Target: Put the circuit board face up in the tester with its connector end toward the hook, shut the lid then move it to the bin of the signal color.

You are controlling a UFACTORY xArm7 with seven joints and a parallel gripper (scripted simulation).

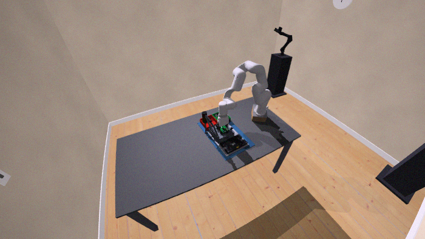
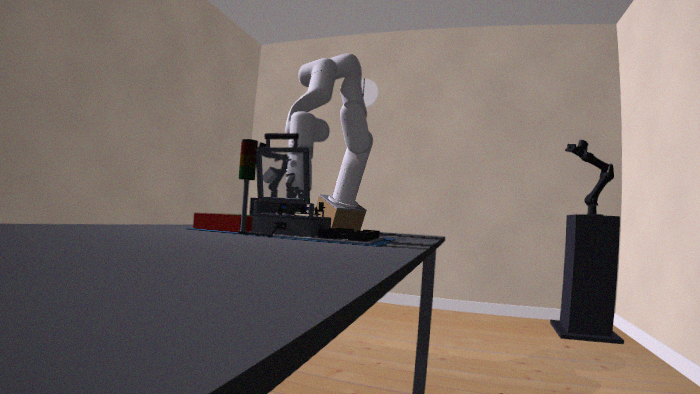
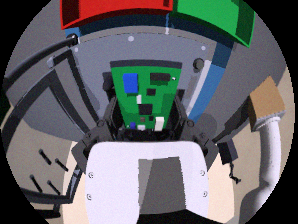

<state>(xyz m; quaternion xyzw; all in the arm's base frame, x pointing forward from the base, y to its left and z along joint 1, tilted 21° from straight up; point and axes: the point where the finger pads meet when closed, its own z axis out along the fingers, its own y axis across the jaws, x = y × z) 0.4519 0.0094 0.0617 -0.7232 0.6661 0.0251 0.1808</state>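
Jaws: stood wide around the circuit board (image 3: 147, 96), fingertips hidden; grip could not be told.
Board: face up over the tester (image 3: 89, 46); seating unclear.
Lid (image 2: 282, 150): raised.
Signal tower (image 2: 248, 159): colour indistinct.
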